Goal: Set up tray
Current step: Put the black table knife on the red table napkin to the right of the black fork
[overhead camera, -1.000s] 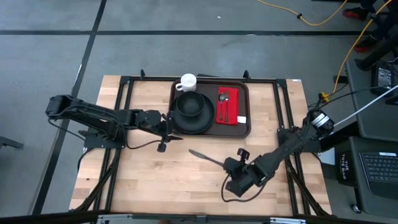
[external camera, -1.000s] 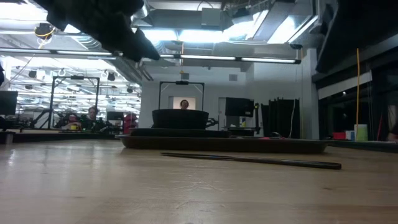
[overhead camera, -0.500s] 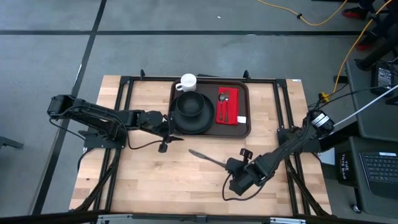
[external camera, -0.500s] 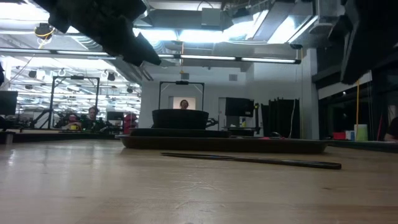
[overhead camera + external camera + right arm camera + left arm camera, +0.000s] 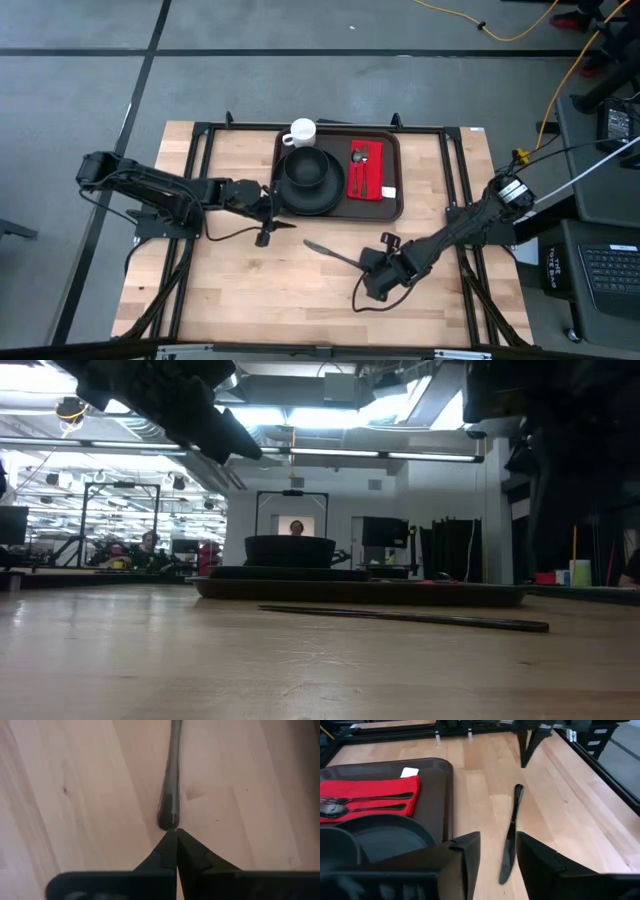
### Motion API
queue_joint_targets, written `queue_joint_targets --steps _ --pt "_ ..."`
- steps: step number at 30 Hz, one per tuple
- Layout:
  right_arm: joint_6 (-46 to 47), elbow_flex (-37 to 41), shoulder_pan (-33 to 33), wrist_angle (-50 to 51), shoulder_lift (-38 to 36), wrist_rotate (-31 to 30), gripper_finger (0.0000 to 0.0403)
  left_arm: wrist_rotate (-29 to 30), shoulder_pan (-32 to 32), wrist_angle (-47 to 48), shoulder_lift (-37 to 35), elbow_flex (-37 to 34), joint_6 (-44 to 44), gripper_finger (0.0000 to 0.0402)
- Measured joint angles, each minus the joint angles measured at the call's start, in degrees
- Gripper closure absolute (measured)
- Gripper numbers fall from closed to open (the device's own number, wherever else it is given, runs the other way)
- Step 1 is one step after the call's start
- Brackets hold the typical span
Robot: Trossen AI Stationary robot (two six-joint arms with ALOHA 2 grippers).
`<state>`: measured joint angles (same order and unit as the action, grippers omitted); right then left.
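Observation:
The dark brown tray (image 5: 392, 205) lies at the table's far middle. It holds a white cup (image 5: 300, 132), a black bowl (image 5: 308, 170) on a black plate, and a red napkin (image 5: 366, 180) with a spoon and a fork on top. A dark knife (image 5: 332, 253) lies flat on the wood in front of the tray. My right gripper (image 5: 176, 834) is shut and points steeply down, with its tips right at the end of the knife's handle (image 5: 168, 817). My left gripper (image 5: 498, 855) hovers open above the table at the tray's left side, holding nothing. My right gripper's shut fingertips (image 5: 170, 842) come slanting down from the table's near right to the free end of the knife's handle (image 5: 167, 822), in line with the knife. I cannot tell whether they touch it. The knife lies flat on the table.
A black metal frame (image 5: 200, 140) runs around the table's far edge and sides. Bare wood (image 5: 230, 290) spreads across the table's near half. In the low view the tray (image 5: 360, 592) is behind the knife (image 5: 400, 617). People sit far off in the room.
My right gripper has sunk toward the table and moved toward the far left, closing on the end of the knife's handle. In the low view its arm has come down into the picture's right side. The knife has stayed where it was.

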<state>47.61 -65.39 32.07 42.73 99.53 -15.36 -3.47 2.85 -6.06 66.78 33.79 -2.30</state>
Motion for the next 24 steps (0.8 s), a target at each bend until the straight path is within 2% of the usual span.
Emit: queue_joint_targets --steps 7,12,15,24 --pt "0.4 0.0 -1.6 -3.4 0.0 2.0 0.0401 7.9 5.8 0.2 2.1 0.0 -2.4 0.0250" --pt "4.1 0.0 -2.1 -2.6 0.0 4.8 0.0401 11.1 8.9 0.8 5.1 0.5 3.6 0.0231" --pt "4.7 0.0 -2.2 -1.9 0.0 5.4 0.0402 11.6 9.7 2.9 8.0 2.9 6.1 0.0227" --pt "6.0 0.1 -2.2 -2.2 0.5 5.4 0.0402 13.2 11.4 12.2 19.6 13.2 4.1 0.0226"
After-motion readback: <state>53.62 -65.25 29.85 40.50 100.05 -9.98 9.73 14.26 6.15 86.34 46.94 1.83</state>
